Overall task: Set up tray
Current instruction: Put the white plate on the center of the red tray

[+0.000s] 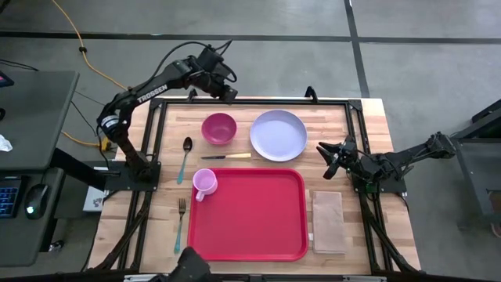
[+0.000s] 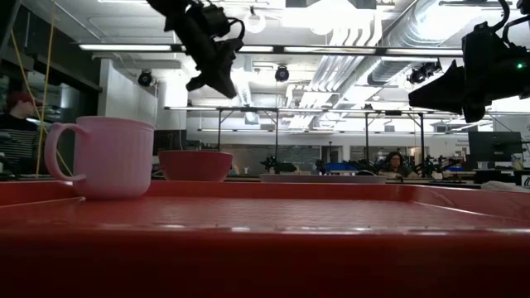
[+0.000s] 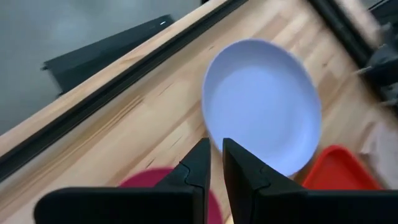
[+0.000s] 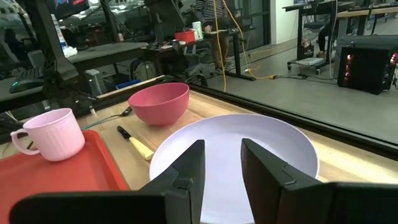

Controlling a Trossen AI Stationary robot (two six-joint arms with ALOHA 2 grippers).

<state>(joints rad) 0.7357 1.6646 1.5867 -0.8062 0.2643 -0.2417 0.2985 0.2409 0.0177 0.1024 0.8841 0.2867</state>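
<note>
The red tray (image 1: 254,213) lies flat in the middle of the wooden table. A pink mug (image 1: 205,183) stands upright in its far left corner. Beyond the tray, a magenta bowl (image 1: 219,128) and a lavender plate (image 1: 278,135) rest on the wood. My left gripper (image 1: 232,94) hangs high over the table's far edge, behind the bowl. It slants down toward the plate (image 3: 261,106), with only a narrow gap between its fingers and nothing in it. My right gripper (image 1: 333,157) is level just right of the plate (image 4: 273,134), open and empty.
A knife (image 1: 225,157) lies between the bowl and the tray. A spoon (image 1: 186,157) and a fork (image 1: 181,219) lie left of the tray. A tan napkin (image 1: 329,222) lies right of the tray. A black frame (image 1: 258,100) runs along the table's far edge.
</note>
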